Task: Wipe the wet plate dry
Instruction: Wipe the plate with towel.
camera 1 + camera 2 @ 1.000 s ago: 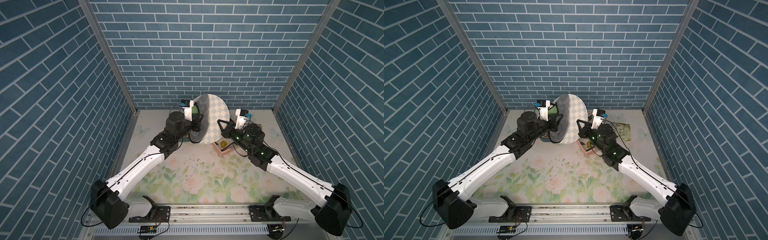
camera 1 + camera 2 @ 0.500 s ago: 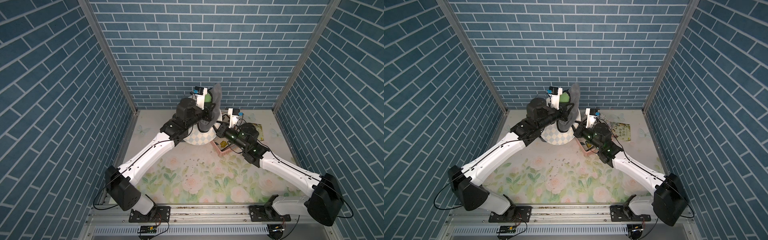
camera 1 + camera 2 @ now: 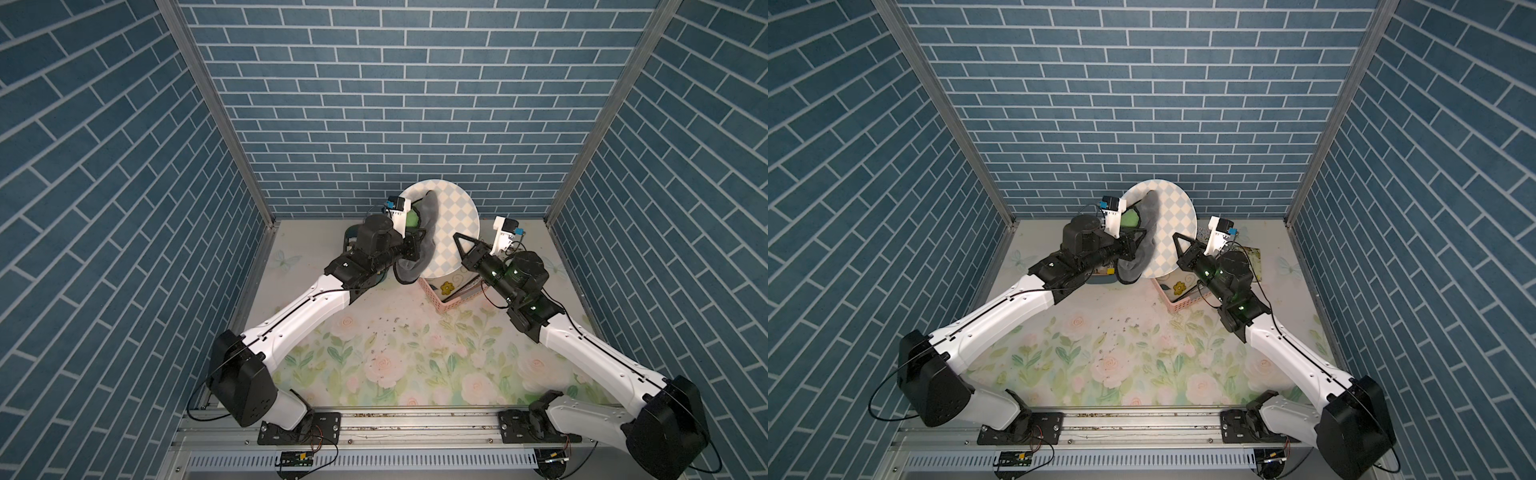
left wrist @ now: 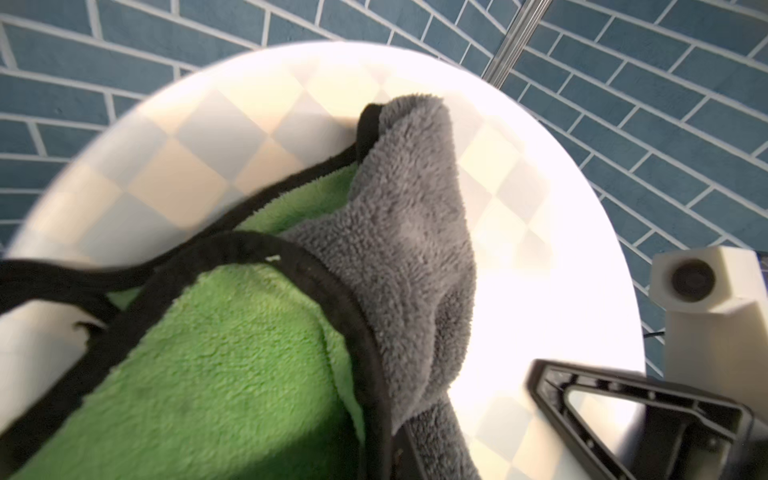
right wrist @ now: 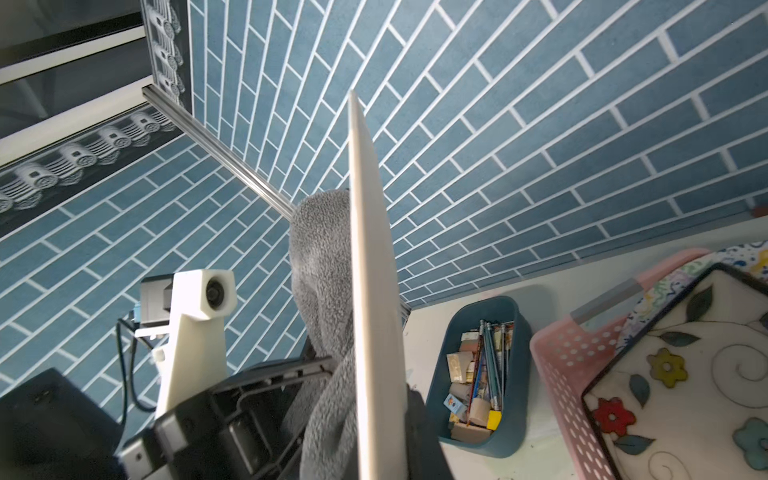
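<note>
A round plate [image 3: 455, 216] with a pale checkered face stands on edge above the table in both top views [image 3: 1173, 220]. My right gripper [image 3: 457, 243] [image 3: 1177, 243] is shut on its lower rim; in the right wrist view the plate [image 5: 370, 291] shows edge-on, running up from the gripper [image 5: 386, 457]. A cloth [image 3: 428, 232], grey on one side and green on the other, lies pressed against the left part of the plate's face. My left gripper [image 3: 413, 247] [image 3: 1136, 243] is shut on the cloth [image 4: 407, 249]. The cloth hides most of its jaws.
Under the plate stands a pink basket [image 3: 444, 301] holding a flower-patterned dish [image 5: 685, 374]. A blue bin [image 5: 478, 374] of pencils and blocks sits beside it, near the back wall. Crumbs [image 3: 386, 328] dot the floral tablecloth. The brick walls close in on three sides.
The left gripper has carried the cloth from the plate's left rim up onto its face. The plate faced the camera half a second ago and still faces it.
</note>
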`<act>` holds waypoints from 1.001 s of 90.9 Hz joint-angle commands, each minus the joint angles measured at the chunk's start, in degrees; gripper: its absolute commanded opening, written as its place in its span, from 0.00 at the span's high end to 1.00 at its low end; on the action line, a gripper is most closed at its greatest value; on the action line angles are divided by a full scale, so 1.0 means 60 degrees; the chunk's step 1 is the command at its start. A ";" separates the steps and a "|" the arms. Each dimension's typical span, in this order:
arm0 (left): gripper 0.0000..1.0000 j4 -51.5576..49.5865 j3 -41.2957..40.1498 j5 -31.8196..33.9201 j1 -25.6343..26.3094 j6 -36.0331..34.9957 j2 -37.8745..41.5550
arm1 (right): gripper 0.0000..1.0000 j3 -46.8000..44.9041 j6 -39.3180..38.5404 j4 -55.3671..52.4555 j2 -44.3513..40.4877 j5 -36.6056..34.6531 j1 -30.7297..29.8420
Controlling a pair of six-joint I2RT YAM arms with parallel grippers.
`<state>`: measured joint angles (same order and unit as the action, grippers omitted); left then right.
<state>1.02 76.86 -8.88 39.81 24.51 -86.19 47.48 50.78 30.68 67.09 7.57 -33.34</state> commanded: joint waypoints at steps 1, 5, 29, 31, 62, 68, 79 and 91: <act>1.00 -0.0408 0.0410 -0.0312 0.1285 0.0195 -0.0885 | 1.00 0.0320 0.1588 0.3993 0.0040 0.1335 -0.0302; 1.00 -0.0584 0.0526 0.0014 0.1364 0.0410 -0.1092 | 1.00 0.0304 0.1731 0.4148 0.0099 0.1255 -0.0288; 1.00 -0.0909 -0.0608 0.1088 -0.1241 0.2015 0.0116 | 1.00 -0.0067 0.1596 0.3672 -0.0808 0.0801 -0.0053; 1.00 -0.0849 -0.0652 0.0958 -0.1354 0.1948 0.0179 | 1.00 0.0013 0.1485 0.3664 -0.0784 0.1063 -0.0072; 1.00 -0.1265 0.1088 0.1729 -0.1271 0.1309 -0.0502 | 1.00 0.0384 0.0661 0.4504 0.0268 0.2897 -0.1521; 1.00 -0.0506 0.0721 0.0827 -0.1766 0.1641 -0.0241 | 1.00 0.0076 0.0440 0.4144 -0.0182 0.2255 -0.1457; 1.00 0.0167 0.0921 -0.0893 -0.1023 0.1393 -0.0700 | 1.00 -0.0117 0.0162 0.3280 -0.0565 0.1647 -0.1266; 1.00 -0.1741 0.2611 -0.0153 0.0685 -0.0705 -0.1775 | 1.00 0.0274 0.0112 0.3378 -0.0007 0.2457 -0.1390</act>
<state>2.44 87.59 -9.69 35.31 30.44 -89.78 44.99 55.07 36.75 68.86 12.08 -39.57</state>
